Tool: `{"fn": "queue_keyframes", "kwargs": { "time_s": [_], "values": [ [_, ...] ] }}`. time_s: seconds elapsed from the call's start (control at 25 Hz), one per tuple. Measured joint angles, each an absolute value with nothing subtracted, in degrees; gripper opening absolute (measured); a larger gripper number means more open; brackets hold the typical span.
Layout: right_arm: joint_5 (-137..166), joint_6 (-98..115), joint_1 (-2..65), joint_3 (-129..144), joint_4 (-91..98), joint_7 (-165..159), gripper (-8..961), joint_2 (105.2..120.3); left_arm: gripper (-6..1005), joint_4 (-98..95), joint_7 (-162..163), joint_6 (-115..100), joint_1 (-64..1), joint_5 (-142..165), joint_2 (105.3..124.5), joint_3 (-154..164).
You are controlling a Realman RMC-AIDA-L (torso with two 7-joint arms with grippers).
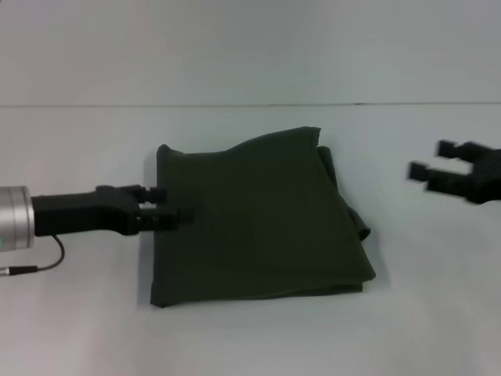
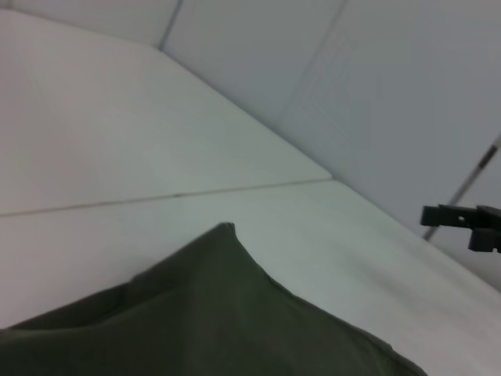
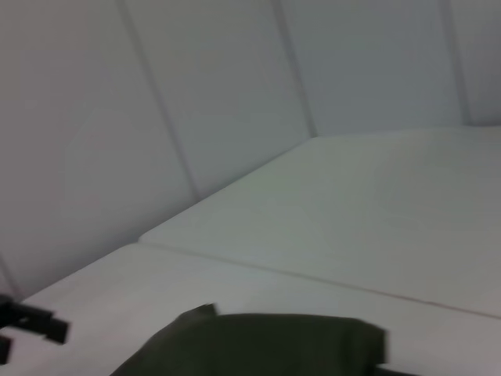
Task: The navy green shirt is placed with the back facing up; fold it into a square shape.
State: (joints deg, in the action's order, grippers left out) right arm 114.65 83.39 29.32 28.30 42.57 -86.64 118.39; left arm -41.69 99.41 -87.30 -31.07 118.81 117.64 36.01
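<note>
**Folded shirt on the white table, left gripper at its edge**

A plain white table (image 1: pixel 78 329) fills the scene, with a pale wall behind it and a thin seam line running across the far part of the surface. The navy green shirt (image 1: pixel 258 223) lies in the middle of the table, folded into a roughly square bundle with its plain side up; doubled layers of cloth show along its right edge, and its far right corner rises a little.

The left gripper (image 1: pixel 168 210) reaches in from the left above the table, its fingertips at the shirt's left edge and over the cloth. Its jaws stand nearly fully open, not pinching the fabric.

The right gripper (image 1: pixel 429 163) hovers well apart from the shirt, off to the right and above the table, its two fingers spread with nothing between them.
</note>
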Motion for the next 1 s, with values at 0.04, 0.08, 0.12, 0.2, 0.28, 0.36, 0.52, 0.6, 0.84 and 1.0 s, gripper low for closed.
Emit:
{"fn": "queue_keyframes", "kwargs": {
  "time_s": [0.04, 0.08, 0.12, 0.2, 0.28, 0.36, 0.52, 0.6, 0.84, 1.0],
  "values": [
    [114.8, 83.3, 29.7, 29.0, 42.5, -86.0, 909, 118.77, 845, -41.7, 99.3, -87.1, -31.2, 118.8, 117.77, 36.7],
    [115.0, 83.1, 30.0, 30.1, 42.5, -85.6, 909, 119.18, 859, -41.8, 99.3, -86.9, -31.2, 118.8, 117.87, 37.1],
    [115.1, 83.1, 30.1, 31.0, 42.5, -85.5, 909, 119.40, 873, -41.9, 99.2, -86.8, -31.2, 118.8, 117.92, 37.2],
    [115.1, 84.3, 30.3, 32.7, 42.5, -85.9, 909, 119.29, 873, -42.2, 99.0, -86.7, -31.3, 118.7, 118.05, 37.5],
    [115.2, 86.2, 30.3, 34.9, 42.4, -86.4, 909, 119.01, 873, -42.5, 98.8, -86.7, -31.4, 118.8, 118.02, 38.5],
    [115.2, 87.7, 30.2, 37.3, 42.4, -86.4, 909, 118.91, 873, -42.7, 98.5, -86.5, -31.4, 118.8, 117.85, 40.4],
    [115.2, 86.3, 30.2, 39.9, 42.4, -84.7, 909, 119.40, 873, -43.0, 97.2, -85.6, -31.7, 118.8, 117.71, 43.3],
    [115.2, 84.3, 30.4, 40.9, 41.9, -83.0, 909, 119.54, 873, -43.4, 96.3, -84.7, -31.8, 118.8, 118.12, 43.8],
    [115.0, 83.0, 31.1, 44.3, 41.7, -82.2, 909, 119.75, 873, -45.0, 98.2, -84.1, -32.5, 118.8, 119.45, 44.4],
    [114.8, 83.7, 31.6, 44.7, 41.6, -82.4, 909, 119.79, 873, -45.0, 98.5, -84.7, -32.6, 118.8, 119.45, 44.9]
  ]
}}
